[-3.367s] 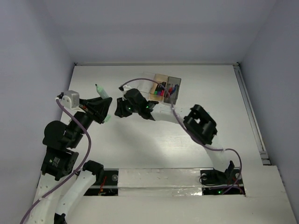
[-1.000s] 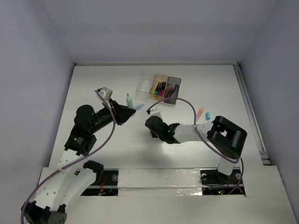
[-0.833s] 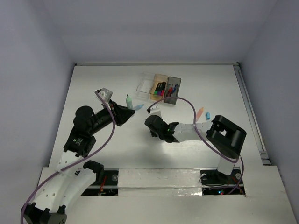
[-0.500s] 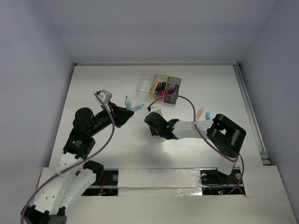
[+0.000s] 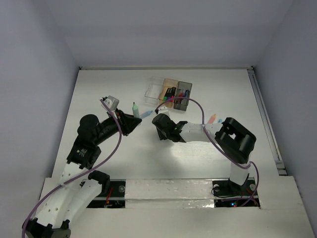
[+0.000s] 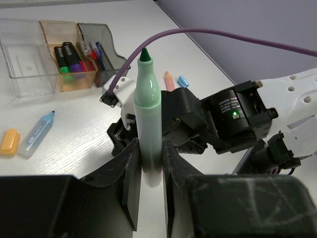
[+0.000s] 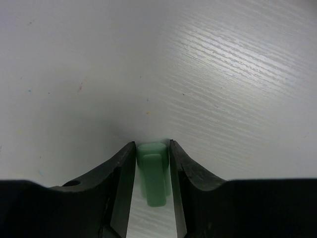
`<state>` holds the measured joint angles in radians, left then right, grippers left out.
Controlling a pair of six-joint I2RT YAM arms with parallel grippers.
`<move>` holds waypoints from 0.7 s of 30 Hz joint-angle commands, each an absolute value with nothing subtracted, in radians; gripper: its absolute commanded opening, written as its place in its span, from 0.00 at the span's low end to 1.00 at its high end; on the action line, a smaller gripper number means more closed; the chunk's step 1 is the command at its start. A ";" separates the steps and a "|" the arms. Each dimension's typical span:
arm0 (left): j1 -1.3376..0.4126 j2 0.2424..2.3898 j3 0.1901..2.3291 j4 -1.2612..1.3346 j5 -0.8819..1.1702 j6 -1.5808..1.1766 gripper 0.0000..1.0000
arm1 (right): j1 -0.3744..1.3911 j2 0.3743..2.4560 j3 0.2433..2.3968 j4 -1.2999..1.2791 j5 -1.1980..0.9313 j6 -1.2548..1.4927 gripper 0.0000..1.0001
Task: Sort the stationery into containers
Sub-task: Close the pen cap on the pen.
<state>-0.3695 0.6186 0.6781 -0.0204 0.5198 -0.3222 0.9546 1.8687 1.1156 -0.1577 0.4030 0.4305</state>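
My left gripper [image 6: 151, 168] is shut on a pale green marker [image 6: 148, 109], held upright with its dark green tip bare; the marker [image 5: 133, 107] also shows from above. My right gripper [image 7: 152, 153] is shut on the marker's green cap [image 7: 152, 173] just over the white table, and it sits [image 5: 160, 134] right of the left gripper. The containers stand in a row at the back: clear [image 5: 154, 89], tan-orange [image 5: 170, 88] and smoky grey [image 5: 185, 96]. The tan one [image 6: 69, 54] holds markers and the grey one [image 6: 99, 44] holds pens.
A light-blue marker [image 6: 37, 135] and an orange piece [image 6: 10, 141] lie on the table near the left gripper. Another orange piece [image 5: 212, 119] and a light-blue piece [image 5: 220, 122] lie to the right. The right arm's purple cable [image 6: 208, 37] arcs over the middle.
The right gripper has moved down, to the right and toward the front with the cap. The left gripper has come well down and to the right.
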 commanded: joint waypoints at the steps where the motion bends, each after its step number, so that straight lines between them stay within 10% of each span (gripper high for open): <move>1: -0.368 0.610 0.676 0.009 0.522 -0.308 0.00 | 0.939 1.885 1.147 -0.202 0.400 0.419 0.38; 8: -0.368 0.644 0.673 0.020 0.567 -0.314 0.00 | 0.930 1.812 1.173 -0.203 0.449 0.422 0.11; 21: -0.517 0.693 0.670 -0.107 0.365 -0.313 0.00 | 0.919 1.525 1.347 0.255 0.426 0.416 0.04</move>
<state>-0.4908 0.6876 0.6670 -0.0868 0.4534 -0.3214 0.9176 1.5085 1.2728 0.0902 0.4404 0.4183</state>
